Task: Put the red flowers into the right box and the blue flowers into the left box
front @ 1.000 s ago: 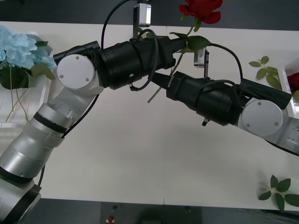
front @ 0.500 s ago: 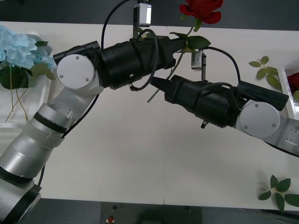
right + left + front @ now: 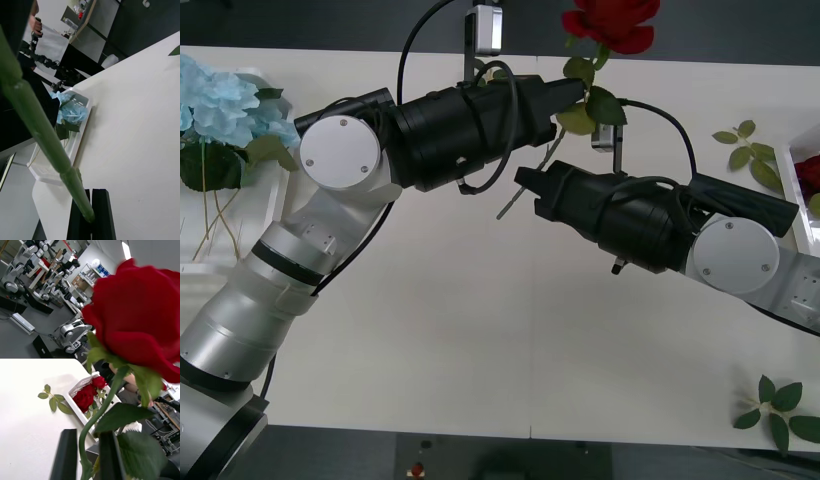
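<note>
One red rose held by right hand (stem upright), left hand opening around stem.

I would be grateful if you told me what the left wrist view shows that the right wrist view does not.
Only the left wrist view shows the held rose's bloom, the right box with more red roses in it, a loose leaf sprig and the left hand opening around the stem. Only the right wrist view shows the left box holding blue flowers, and the right hand, shut on the stem's lower end. Both show that green stem and the white table.
</note>
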### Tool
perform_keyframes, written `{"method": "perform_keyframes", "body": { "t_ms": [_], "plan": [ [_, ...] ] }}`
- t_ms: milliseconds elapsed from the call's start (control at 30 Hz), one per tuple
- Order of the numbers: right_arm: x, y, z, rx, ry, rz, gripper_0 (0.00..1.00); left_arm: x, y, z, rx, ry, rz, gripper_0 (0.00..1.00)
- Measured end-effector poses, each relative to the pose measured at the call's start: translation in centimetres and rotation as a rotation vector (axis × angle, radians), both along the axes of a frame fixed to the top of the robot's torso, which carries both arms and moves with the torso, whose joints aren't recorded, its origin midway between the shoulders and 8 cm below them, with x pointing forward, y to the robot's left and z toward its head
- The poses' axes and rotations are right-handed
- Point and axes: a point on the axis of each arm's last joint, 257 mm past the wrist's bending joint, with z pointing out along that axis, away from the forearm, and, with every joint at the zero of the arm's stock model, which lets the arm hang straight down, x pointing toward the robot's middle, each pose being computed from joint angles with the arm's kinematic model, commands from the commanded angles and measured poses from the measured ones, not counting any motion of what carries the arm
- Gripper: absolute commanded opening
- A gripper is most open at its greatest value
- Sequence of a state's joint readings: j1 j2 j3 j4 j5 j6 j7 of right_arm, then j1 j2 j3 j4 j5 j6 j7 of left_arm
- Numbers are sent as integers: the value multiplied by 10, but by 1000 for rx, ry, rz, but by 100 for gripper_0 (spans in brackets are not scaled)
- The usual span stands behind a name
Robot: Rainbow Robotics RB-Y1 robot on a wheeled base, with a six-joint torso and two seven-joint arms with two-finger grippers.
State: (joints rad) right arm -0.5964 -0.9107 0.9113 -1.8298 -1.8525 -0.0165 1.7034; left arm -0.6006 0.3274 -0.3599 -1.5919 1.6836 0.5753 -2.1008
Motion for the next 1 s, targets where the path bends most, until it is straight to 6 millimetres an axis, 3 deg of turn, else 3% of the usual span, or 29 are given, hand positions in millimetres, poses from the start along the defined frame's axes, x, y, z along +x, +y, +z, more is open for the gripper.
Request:
{"method": "perform_keyframes", "body": {
  "t_ms": [233,500,633,733,1000],
  "plan": [
    [1,-9,-5,-27,10,0,0,-1,0,3,-18,11,-6,100],
    [5,-55,-2,-102,2,-41,0,-1,0,4,-25,14,-8,100],
    [-2,-99,11,-195,-18,-66,0,-1,7,10,-58,39,-19,100],
    [-6,-146,22,-270,-3,-117,0,0,22,18,-68,46,-32,100],
    [-14,-279,37,-561,46,-262,0,9,98,76,-160,15,-33,100]
  ]
}}
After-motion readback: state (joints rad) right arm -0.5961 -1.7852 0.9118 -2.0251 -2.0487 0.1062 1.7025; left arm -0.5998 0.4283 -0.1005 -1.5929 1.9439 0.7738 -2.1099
